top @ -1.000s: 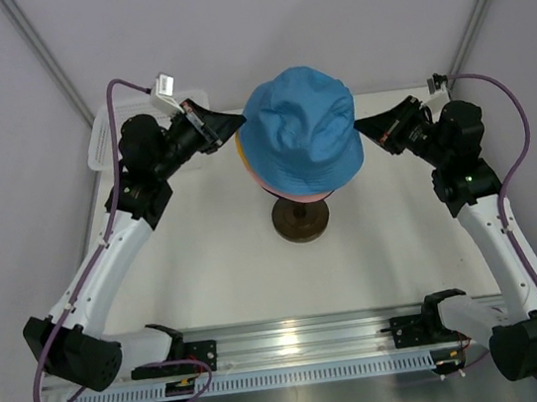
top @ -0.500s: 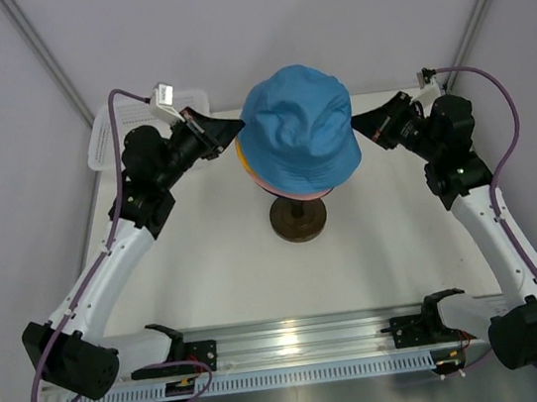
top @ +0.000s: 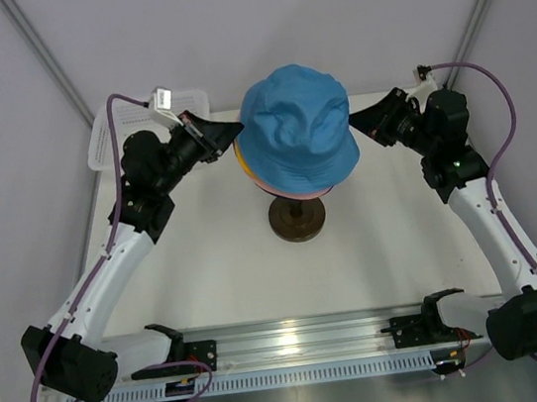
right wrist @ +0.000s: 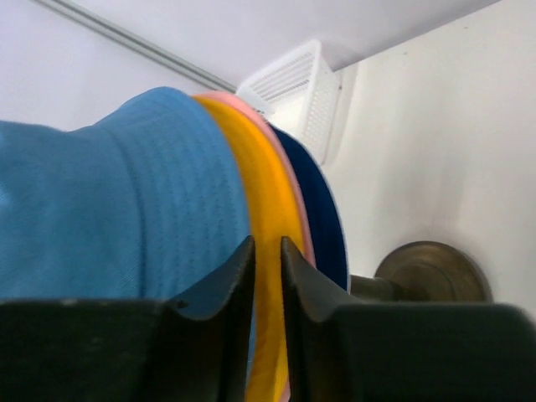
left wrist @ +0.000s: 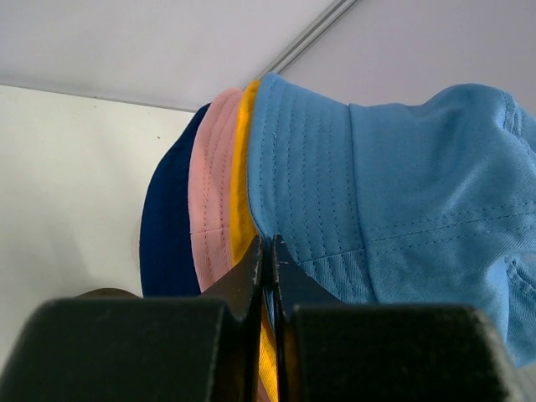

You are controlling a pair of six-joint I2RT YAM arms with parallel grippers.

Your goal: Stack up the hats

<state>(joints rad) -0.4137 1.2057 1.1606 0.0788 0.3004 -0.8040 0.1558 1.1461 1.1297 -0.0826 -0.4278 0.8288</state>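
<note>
The left gripper [left wrist: 268, 251] is pinching shut on the light blue hat [top: 296, 127] at its brim. The right gripper [right wrist: 266, 251] is sitting narrowly parted at the opposite brim, and I cannot tell whether it is gripping. That hat is topping the yellow-orange hat [right wrist: 260, 193], pink hat [left wrist: 213, 184] and dark blue hat [left wrist: 167, 226] above the stand [top: 297, 219], with the basket [top: 101, 149] lying beyond.

Change over the last second, top view. The right gripper [top: 353, 119] travels toward the far edge and slightly toward the left edge. The left arm [top: 116, 254] stays almost still, covering part of the white mesh basket [top: 190, 100] at the far left corner. The hat stack [top: 296, 129] and its stand [top: 297, 217] shift slightly leftward.
</note>
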